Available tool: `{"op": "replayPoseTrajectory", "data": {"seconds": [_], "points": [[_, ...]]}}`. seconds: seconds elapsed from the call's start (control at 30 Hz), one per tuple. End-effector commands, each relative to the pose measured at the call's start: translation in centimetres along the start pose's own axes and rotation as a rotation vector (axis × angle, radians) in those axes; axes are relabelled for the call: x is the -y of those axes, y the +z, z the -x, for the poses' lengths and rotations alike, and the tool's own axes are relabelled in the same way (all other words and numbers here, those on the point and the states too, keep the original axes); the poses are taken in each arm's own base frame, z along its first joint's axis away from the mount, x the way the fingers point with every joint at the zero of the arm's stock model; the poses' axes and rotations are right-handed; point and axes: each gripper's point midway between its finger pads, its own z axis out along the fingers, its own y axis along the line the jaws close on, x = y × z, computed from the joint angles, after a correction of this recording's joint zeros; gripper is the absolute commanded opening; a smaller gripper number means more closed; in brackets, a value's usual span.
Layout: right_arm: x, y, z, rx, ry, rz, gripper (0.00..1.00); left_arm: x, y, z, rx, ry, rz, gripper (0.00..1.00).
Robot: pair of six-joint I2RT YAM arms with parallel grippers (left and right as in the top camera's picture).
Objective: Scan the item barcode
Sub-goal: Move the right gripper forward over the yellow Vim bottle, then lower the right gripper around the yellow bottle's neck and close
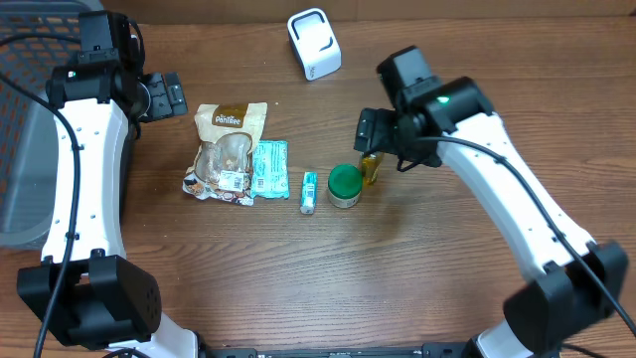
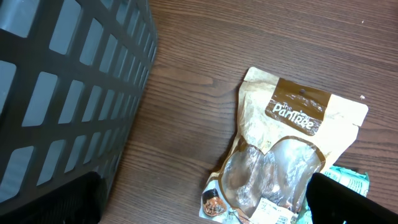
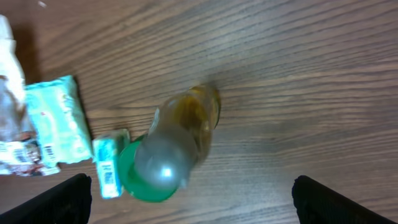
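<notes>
Several items lie in a row mid-table: a tan snack pouch [image 1: 227,151], a teal packet [image 1: 268,167], a small teal tube [image 1: 309,191], a green-lidded jar [image 1: 345,185] and a small bottle of yellow liquid [image 1: 371,167]. My right gripper [image 1: 370,134] hangs open just above the bottle [image 3: 180,140], whose rounded cap sits between the wide-apart fingers [image 3: 339,202]. My left gripper [image 1: 164,96] is open at the far left, over bare wood beside the pouch [image 2: 286,155], touching nothing. A white boxy scanner [image 1: 314,43] stands at the back. No barcode is readable.
A dark mesh basket [image 1: 20,149] fills the left edge, close to my left gripper [image 2: 202,205]; its wall [image 2: 62,81] shows in the left wrist view. The jar's green lid [image 3: 140,183] and the tube [image 3: 107,168] crowd the bottle's left side.
</notes>
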Motion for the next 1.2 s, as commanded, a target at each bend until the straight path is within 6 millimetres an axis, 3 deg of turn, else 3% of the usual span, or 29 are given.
{"op": "replayPoseTrajectory", "data": {"seconds": [0.0,0.4,0.8,1.1,1.17], "points": [[-0.4,0.8,0.8,0.018,0.014,-0.022,1.00,-0.5,-0.4,0.6,0.019,-0.005,0.014,1.00],[-0.4,3.5,0.6,-0.014,0.037,-0.041,1.00,-0.5,-0.4,0.6,0.019,-0.005,0.014,1.00],[-1.6,3.7,0.5,0.009,0.013,-0.020,0.99,-0.5,-0.4,0.6,0.019,-0.005,0.014,1.00],[-1.1,5.2,0.0,0.009,0.011,-0.035,0.99,-0.5,-0.4,0.6,0.019,-0.005,0.014,1.00],[-1.1,5.2,0.1,0.009,0.011,-0.034,0.96,-0.5,-0.4,0.6,0.019,-0.005,0.014,1.00]]}}
